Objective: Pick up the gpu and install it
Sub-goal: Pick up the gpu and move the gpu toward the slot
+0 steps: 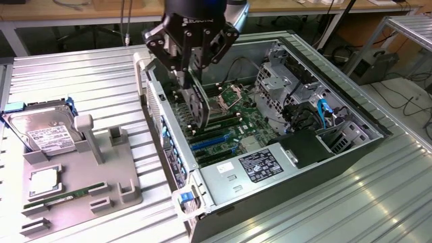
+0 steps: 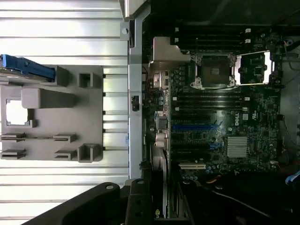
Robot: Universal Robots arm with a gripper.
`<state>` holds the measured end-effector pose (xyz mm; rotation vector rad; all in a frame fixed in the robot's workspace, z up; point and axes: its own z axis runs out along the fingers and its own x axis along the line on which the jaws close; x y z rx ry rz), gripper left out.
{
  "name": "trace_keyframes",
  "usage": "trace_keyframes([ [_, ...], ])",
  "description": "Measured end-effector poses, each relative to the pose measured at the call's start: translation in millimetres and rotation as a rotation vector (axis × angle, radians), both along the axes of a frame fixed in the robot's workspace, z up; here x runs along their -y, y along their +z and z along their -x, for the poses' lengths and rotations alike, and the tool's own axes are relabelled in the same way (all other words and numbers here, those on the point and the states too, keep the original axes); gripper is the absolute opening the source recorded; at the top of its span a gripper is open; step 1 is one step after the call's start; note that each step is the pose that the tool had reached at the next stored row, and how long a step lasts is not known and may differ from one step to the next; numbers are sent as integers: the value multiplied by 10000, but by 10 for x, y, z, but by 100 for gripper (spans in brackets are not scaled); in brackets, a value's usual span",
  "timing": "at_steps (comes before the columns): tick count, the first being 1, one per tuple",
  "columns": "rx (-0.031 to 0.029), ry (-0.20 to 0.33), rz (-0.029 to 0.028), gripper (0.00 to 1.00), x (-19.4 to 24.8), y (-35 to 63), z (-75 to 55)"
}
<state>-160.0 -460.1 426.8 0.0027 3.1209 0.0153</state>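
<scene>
Gripping the gpu (image 1: 198,109) by its upper edge, the fingers (image 1: 202,55) are holding it upright inside the open computer case (image 1: 351,142), above the motherboard (image 1: 243,121), close to the 9 o'clock wall in the exterior view.

**Where everything sits**

An open computer case (image 1: 223,202) lies on the worktop (image 1: 81,76). A tray (image 1: 115,177) lies beside it, on the exterior view's left. On the tray, a hard drive (image 1: 44,132) sits at the far end, then a chip (image 1: 42,183), then a memory stick (image 1: 64,199) nearest the front. A board (image 1: 253,124) lies inside the case. The tool (image 1: 185,71) hangs over the case with the gpu card (image 1: 197,104) between its fingers. The card stands on edge above the board, near the wall on the tray's side.
</scene>
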Motion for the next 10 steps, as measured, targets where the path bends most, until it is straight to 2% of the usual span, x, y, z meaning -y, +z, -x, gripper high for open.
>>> trace_keyframes([
  [3,-4,0,19,26,-36,-80,-203],
  [10,-8,-1,51,26,-100,-207,-519],
])
